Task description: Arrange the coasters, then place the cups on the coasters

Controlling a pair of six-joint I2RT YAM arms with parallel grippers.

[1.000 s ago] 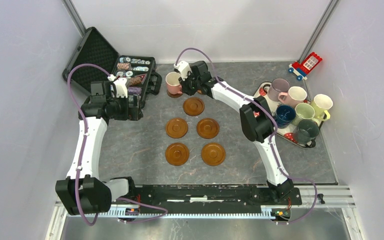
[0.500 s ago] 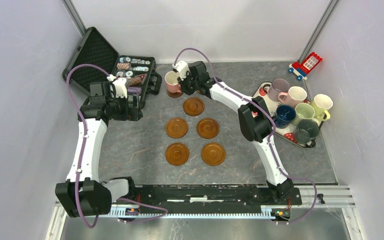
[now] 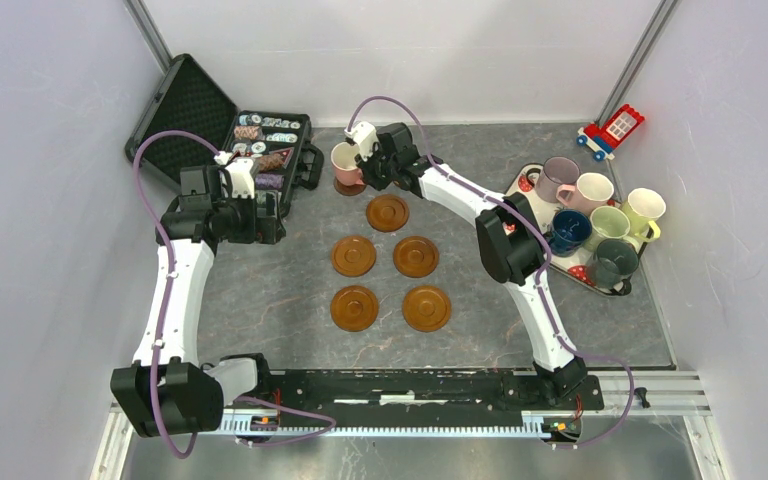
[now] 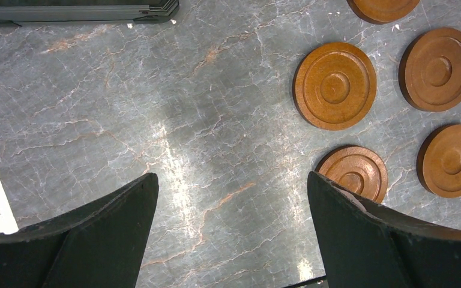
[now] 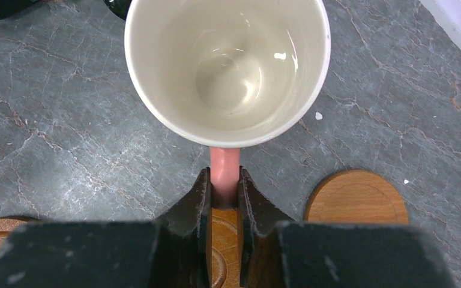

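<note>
Seven coasters [image 3: 354, 256], right pincer [image 5: 224, 177] gripping pink cup [image 5: 227, 66] by handle, left pincer [image 4: 231, 180] wide, overlapping open case [image 3: 195, 110], perhaps chips.

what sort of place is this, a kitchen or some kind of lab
Probably a robot test cell, not a kitchen: two arms bolted to a rail, plain white panels boxing in the grey table, and staged props like the tray of mugs.

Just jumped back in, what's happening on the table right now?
The right gripper is shut on the handle of the pink mug, at the far end of the coaster layout. Six coasters lie bare. The left gripper hangs open over the table, holding nothing. Six more mugs stand at the tray on the right.
</note>
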